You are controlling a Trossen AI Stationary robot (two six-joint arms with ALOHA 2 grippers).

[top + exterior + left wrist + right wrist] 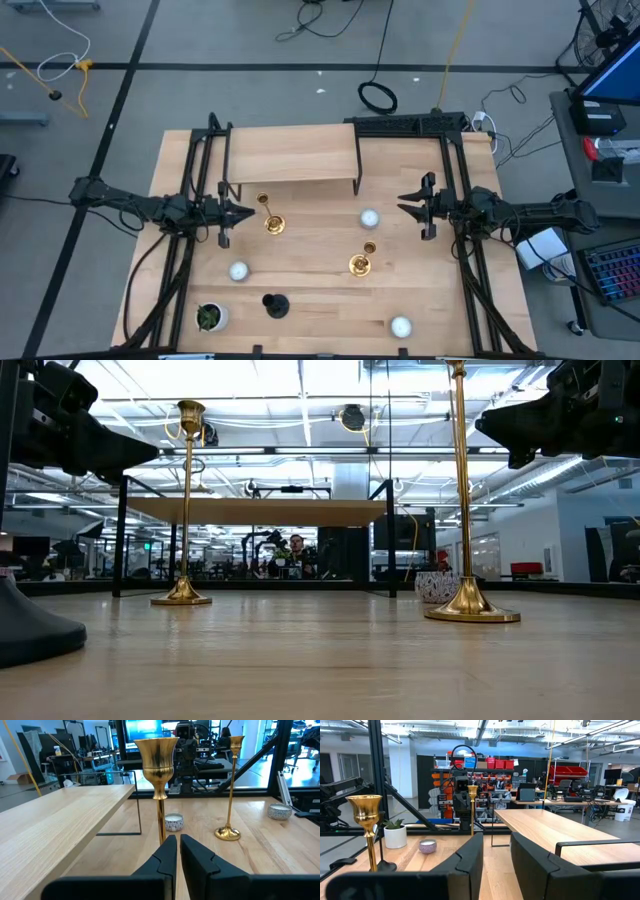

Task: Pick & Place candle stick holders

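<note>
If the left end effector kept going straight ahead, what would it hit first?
Most likely the nearer gold candlestick, standing directly ahead of the left end effector; its stem stands just left of the narrow gap between the fingers.

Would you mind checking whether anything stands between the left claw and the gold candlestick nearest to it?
Nothing visible does. The left claw points straight at the nearest gold candlestick, with only bare table between them. In the left wrist view the candlestick's stem rises directly beyond the fingertips, which stand nearly closed and hold nothing.
</note>
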